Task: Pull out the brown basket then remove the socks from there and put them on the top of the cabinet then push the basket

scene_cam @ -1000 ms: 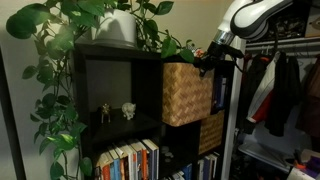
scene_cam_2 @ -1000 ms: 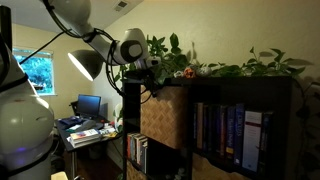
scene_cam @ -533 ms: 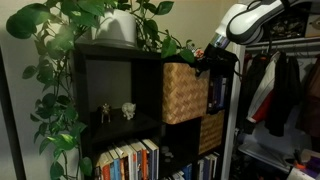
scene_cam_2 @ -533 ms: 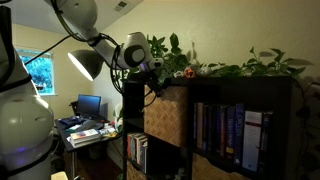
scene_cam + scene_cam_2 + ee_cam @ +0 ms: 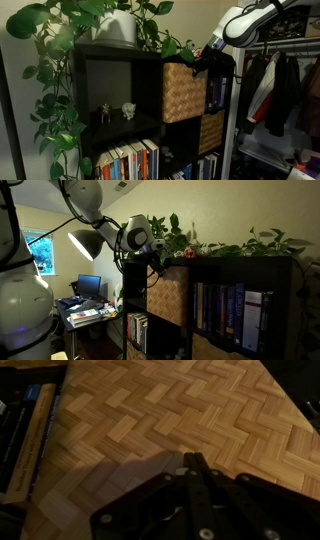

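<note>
The brown basket [image 5: 186, 92] of light tan woven wicker sits in an upper compartment of the dark cabinet [image 5: 115, 90]. It also shows in an exterior view [image 5: 168, 300] and fills the wrist view [image 5: 150, 420] with its checkered weave. My gripper [image 5: 203, 61] is at the basket's upper front edge, and it shows in an exterior view [image 5: 157, 266]. In the wrist view the fingers [image 5: 195, 463] are pressed together against the wicker face. No socks are visible.
A white pot with a trailing green plant [image 5: 118, 27] stands on the cabinet top. Books [image 5: 128, 161] fill the lower compartments. A smaller, darker basket [image 5: 211, 131] sits below. A clothes rack with garments [image 5: 280, 90] stands beside the cabinet. A desk with a monitor [image 5: 88, 285] is behind.
The basket has slid back into its compartment by a little, with my gripper moving along against its front.
</note>
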Robot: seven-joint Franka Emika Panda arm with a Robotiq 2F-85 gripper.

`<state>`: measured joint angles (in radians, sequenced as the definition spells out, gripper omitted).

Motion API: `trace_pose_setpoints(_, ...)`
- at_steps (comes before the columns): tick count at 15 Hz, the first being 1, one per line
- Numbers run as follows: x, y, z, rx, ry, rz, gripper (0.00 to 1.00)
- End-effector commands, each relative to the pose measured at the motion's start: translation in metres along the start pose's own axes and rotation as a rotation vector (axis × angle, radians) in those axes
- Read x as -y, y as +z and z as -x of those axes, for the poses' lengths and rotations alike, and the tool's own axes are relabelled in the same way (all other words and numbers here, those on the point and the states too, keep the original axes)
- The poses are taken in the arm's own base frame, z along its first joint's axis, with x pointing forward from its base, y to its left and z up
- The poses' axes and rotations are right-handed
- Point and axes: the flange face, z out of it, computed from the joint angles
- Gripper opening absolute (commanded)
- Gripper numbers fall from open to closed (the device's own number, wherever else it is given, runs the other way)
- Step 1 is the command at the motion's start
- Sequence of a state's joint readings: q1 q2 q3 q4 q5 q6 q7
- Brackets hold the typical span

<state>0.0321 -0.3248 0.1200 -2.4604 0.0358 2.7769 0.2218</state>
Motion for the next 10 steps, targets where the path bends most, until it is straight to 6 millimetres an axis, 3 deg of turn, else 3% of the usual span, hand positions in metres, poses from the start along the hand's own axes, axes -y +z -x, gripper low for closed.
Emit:
trace_pose_setpoints(1, -0.002, 0.006, -0.012, -0.031, 0.012, 0.015, 0.04)
trace_pose_setpoints(4, -0.002, 0.000, -0.010, 0.002, 0.001, 0.037, 0.07)
trace_pose_setpoints(5, -0.002, -0.003, -0.009, 0.018, -0.014, 0.043, 0.30)
trace_pose_setpoints(7, 0.000, -0.008, -0.008, 0.070, -0.034, 0.061, 0.33)
trace_pose_setpoints(10, 0.004, -0.013, -0.009, 0.211, -0.074, 0.062, 0.51)
